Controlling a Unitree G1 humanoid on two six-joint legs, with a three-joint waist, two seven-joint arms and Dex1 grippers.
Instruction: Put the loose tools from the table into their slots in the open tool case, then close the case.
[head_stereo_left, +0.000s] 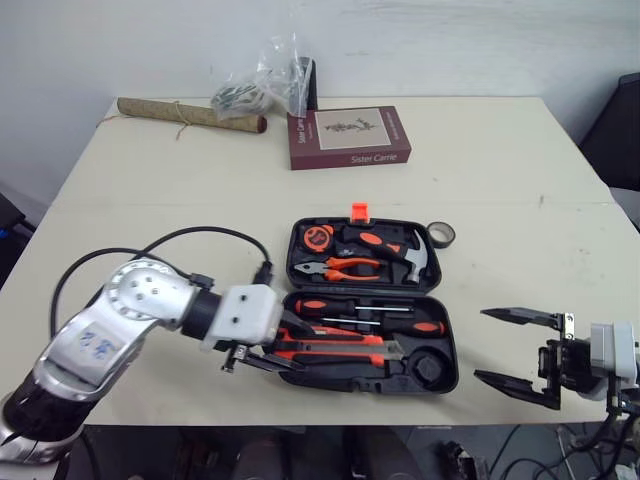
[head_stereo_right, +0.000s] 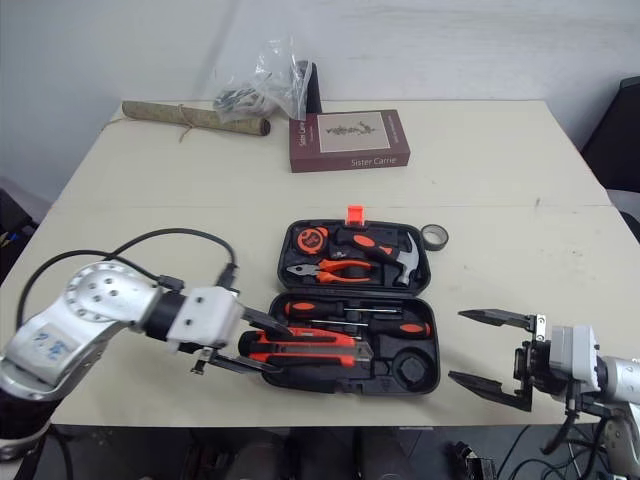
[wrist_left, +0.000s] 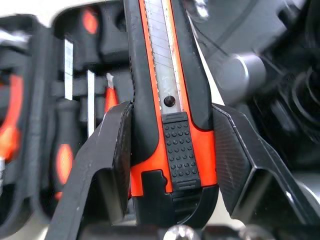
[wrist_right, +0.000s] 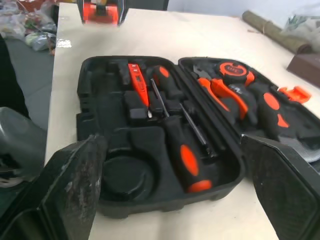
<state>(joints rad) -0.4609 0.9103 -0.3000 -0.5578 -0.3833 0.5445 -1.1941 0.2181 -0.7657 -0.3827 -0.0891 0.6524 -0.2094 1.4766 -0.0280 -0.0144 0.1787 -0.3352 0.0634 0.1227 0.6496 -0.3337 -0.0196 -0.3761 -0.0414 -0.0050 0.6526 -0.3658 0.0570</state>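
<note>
Cream table (head_stereo_left: 520, 180) under my cameras, with the open tool case (head_stereo_left: 452, 375) near its front edge. My left gripper (wrist_left: 172, 112) is closed on a black-and-orange utility knife (head_stereo_left: 345, 350), pads against both its sides, over the case's front half beside the screwdrivers (head_stereo_left: 370, 308). I cannot tell whether the knife sits in its slot or hangs just above it. The case's rear half holds a tape measure (head_stereo_left: 318, 238), pliers (head_stereo_left: 340, 268) and a hammer (head_stereo_left: 395, 248). A tape roll (head_stereo_left: 441, 235) lies just beside the case's rear right corner. My right gripper (head_stereo_left: 480, 345) hovers right of the case, fingers spread wide, empty. Well behind the case lie a book (head_stereo_left: 348, 138), a rolled mat (head_stereo_left: 190, 114) and a plastic bag (head_stereo_left: 262, 85).
</note>
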